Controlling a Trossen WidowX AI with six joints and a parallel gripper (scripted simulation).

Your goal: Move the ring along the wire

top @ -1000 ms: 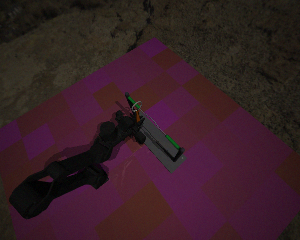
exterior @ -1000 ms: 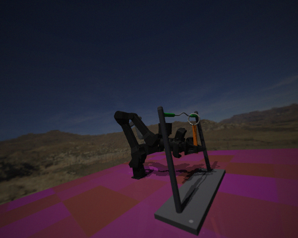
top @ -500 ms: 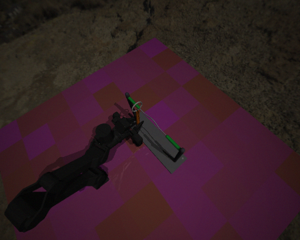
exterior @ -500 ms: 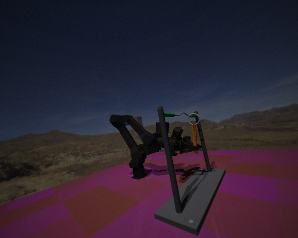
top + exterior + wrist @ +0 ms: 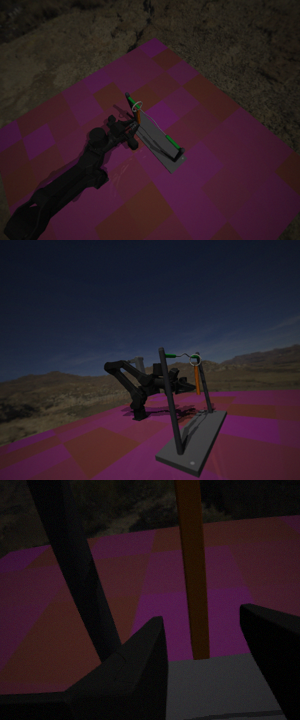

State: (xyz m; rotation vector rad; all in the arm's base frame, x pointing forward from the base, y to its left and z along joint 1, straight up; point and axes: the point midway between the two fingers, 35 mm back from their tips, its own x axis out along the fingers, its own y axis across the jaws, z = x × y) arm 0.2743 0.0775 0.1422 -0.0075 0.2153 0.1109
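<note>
The ring (image 5: pixel 132 108) (image 5: pixel 189 360) hangs around the green part (image 5: pixel 130 99) of the wire by the far post, near that part's inner end. Its orange handle (image 5: pixel 138 117) (image 5: pixel 197 380) (image 5: pixel 194 575) hangs down nearly upright. My gripper (image 5: pixel 137 122) (image 5: pixel 195 387) (image 5: pixel 201 620) is open. Its fingertips are at the lower part of the handle, with a visible gap on each side in the wrist view; the handle seems just at or beyond the tips. The thin grey wire (image 5: pixel 155 121) (image 5: pixel 184 354) bends between the two green parts, above my fingers.
The far post (image 5: pixel 205 385) (image 5: pixel 82 575) stands close, left of my fingers in the wrist view. The other post (image 5: pixel 182 150) (image 5: pixel 170 400) stands at the other end, beside the second green part (image 5: pixel 172 141) (image 5: pixel 170 355). The grey base (image 5: pixel 215 430) (image 5: pixel 215 685) lies below.
</note>
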